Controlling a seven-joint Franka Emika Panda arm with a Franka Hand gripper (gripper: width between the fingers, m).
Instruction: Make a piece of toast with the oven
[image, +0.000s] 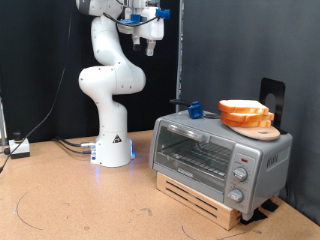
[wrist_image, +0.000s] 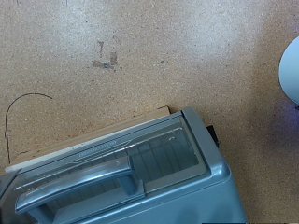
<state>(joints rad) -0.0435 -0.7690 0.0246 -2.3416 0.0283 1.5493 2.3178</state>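
Observation:
The silver-grey oven (image: 215, 155) stands on a low wooden base at the exterior view's right, its glass door shut. On its top lies a round wooden board (image: 260, 131) carrying the piece of toast (image: 243, 110), pale bread with a tan crust, stacked with a second slice like it. My gripper (image: 150, 40) hangs high near the exterior view's top, far above and to the left of the oven, touching nothing. The wrist view looks down on the oven (wrist_image: 168, 177) and its grey bar handle (wrist_image: 70, 184); no fingers show there.
A blue object (image: 195, 107) rests on the oven's top beside the board. A black stand (image: 272, 98) rises behind the oven. The arm's white base (image: 112, 150) sits left of the oven, with cables (image: 70, 145) trailing to a small box (image: 18, 147). Cork tabletop (image: 80, 200) all around.

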